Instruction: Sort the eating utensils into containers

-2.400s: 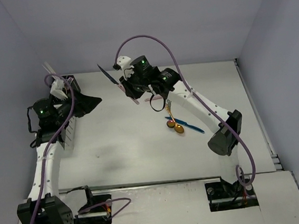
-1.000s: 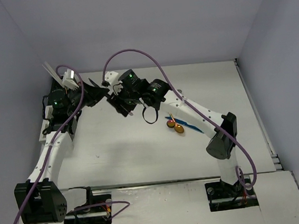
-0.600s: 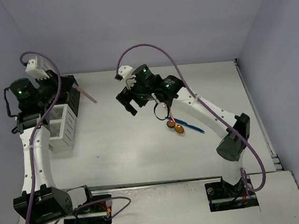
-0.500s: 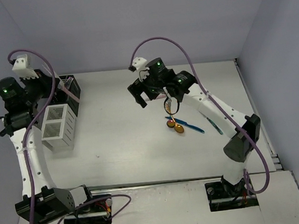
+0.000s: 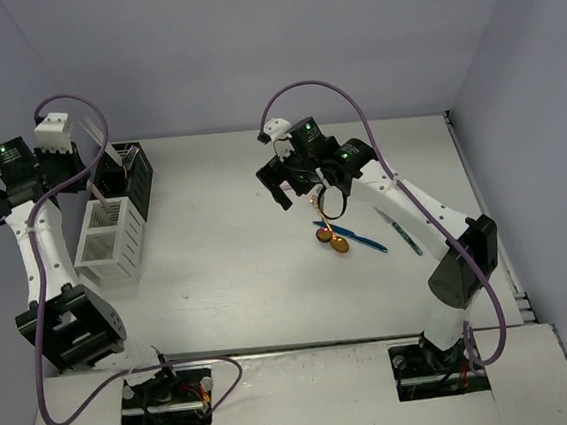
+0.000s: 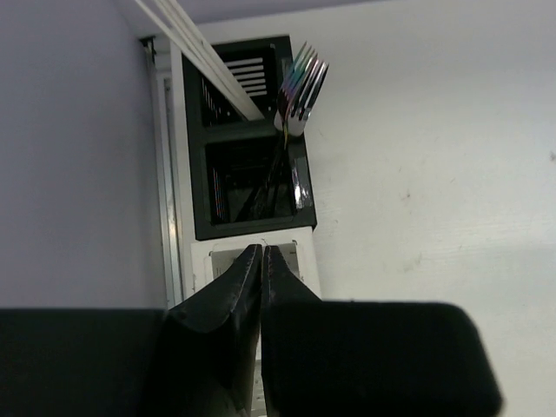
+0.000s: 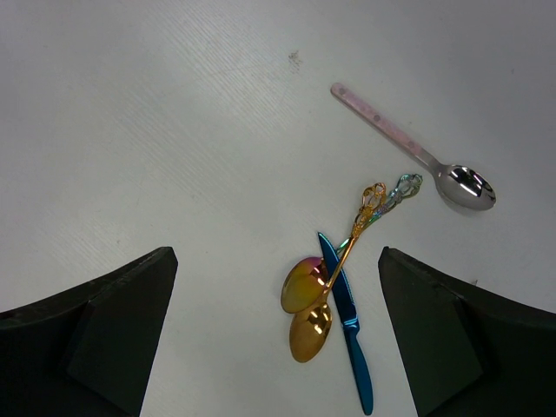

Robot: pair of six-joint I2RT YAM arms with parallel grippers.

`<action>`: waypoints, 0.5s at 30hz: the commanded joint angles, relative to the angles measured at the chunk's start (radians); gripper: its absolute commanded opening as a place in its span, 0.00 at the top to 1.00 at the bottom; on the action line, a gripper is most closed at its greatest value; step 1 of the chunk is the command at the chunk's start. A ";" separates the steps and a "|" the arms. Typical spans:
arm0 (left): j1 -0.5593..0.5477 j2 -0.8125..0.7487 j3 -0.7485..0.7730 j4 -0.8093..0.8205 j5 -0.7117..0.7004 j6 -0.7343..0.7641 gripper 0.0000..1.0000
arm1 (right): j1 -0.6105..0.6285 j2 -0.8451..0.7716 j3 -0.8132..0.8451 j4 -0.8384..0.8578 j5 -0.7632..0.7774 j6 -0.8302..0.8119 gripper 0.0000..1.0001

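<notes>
The left fingers (image 6: 236,295) have swung back over the caddies, and the right fingers (image 7: 109,326) have drawn off toward the loose cutlery. The left pair is pressed together, holding a pink-handled knife, above the white caddy (image 5: 117,254) beside the black caddy (image 6: 198,200), where forks (image 6: 301,87) stand. The right pair is spread wide and empty over two gold spoons (image 7: 308,304) touching a blue knife (image 7: 352,347), with a pink spoon (image 7: 408,143) near on the worktop (image 7: 174,130).

closed left gripper (image 6: 261,254) above caddies (image 6: 252,187)
</notes>
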 commanded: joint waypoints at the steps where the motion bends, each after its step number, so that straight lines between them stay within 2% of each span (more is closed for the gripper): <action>1: 0.000 -0.010 0.004 0.076 0.018 0.086 1.00 | -0.008 -0.003 -0.014 0.037 0.027 -0.009 0.00; 8: 0.000 0.050 -0.012 0.099 0.038 0.144 1.00 | -0.022 0.002 -0.061 0.041 0.026 -0.015 0.00; 15: -0.004 0.082 -0.018 0.060 -0.023 0.214 1.00 | -0.060 0.007 -0.097 0.040 0.031 -0.001 0.01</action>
